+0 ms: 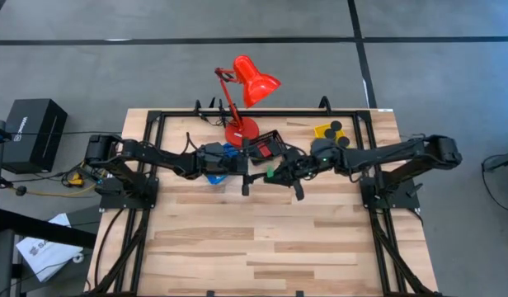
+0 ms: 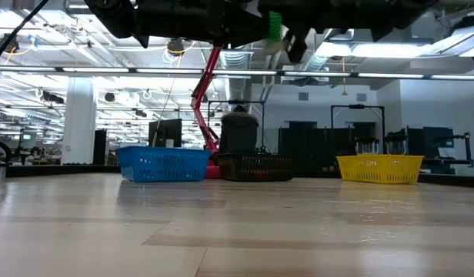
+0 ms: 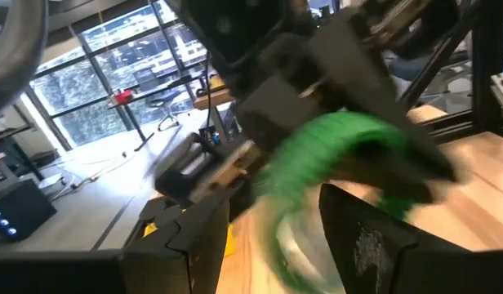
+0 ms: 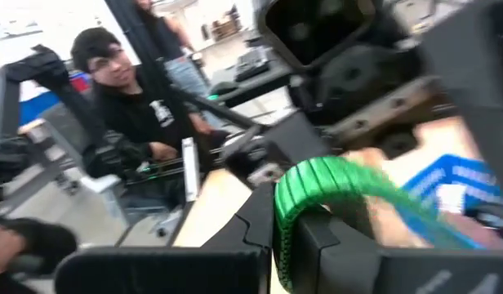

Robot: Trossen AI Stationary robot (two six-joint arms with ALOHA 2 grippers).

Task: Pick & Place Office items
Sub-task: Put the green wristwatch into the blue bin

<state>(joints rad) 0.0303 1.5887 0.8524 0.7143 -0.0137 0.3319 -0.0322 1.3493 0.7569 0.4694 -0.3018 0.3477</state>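
Two dark grippers meet mid-air above the table's back half: right gripper clamped on the ribbed green ring, left gripper spread around it. Wide bare wooden tabletop lies in front; blue, black and yellow baskets line the far edge.

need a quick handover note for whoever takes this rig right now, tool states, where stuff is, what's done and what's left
Right tool: shut on the green item, held up in the air above the table's middle.
Left tool: right against the same green item, fingers either side of it, apart; looks like a handoff between arms, grip not confirmed.
Trays at the far edge: blue tray, black tray, yellow tray holding three black round pieces.
Done: those three pieces placed.
Left: finish the handoff, put the green item in a tray.
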